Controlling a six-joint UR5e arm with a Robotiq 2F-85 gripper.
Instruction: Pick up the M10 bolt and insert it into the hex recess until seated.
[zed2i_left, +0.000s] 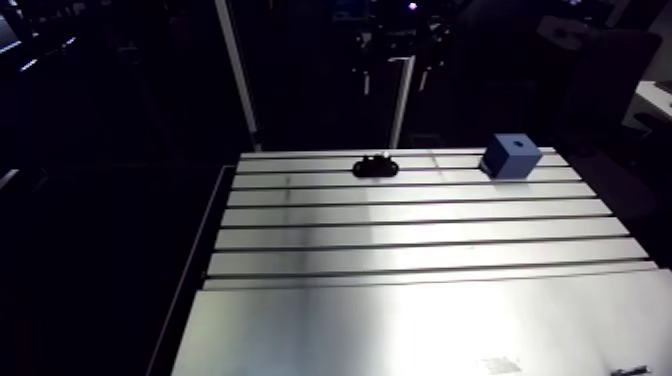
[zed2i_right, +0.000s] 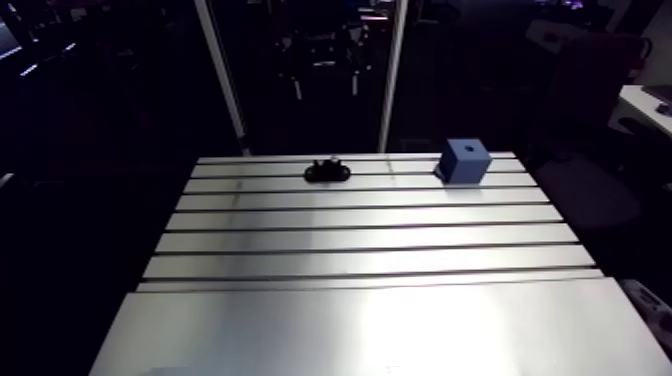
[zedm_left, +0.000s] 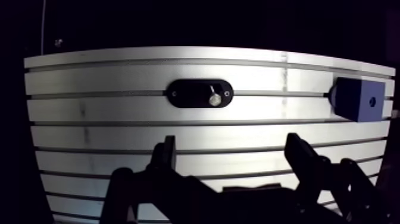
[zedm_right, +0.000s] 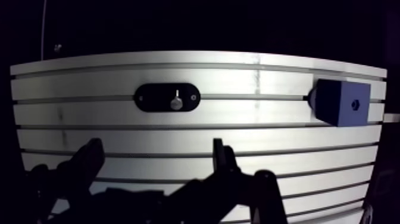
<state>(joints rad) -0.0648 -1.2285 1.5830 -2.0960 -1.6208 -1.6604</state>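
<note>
A silver bolt (zedm_left: 213, 98) stands in a black oval holder (zedm_left: 199, 93) near the far edge of the slotted table (zed2i_left: 400, 230). To its right sits a blue block (zedm_left: 357, 100) with a small dark recess (zedm_left: 372, 101) in one face. In the wrist view my gripper (zedm_left: 232, 146) is open, with only bare table between its dark fingers (zedm_left: 168, 154). The holder lies well ahead of the fingers and the block ahead and off to the right. The arm view shows the holder (zed2i_left: 375, 166) and block (zed2i_left: 511, 157), and also the gripper.
A smooth plate (zed2i_left: 420, 325) covers the near part of the table, with slotted rails beyond it. Two upright posts (zed2i_left: 402, 100) rise behind the far edge. The surroundings past the table's edges are dark.
</note>
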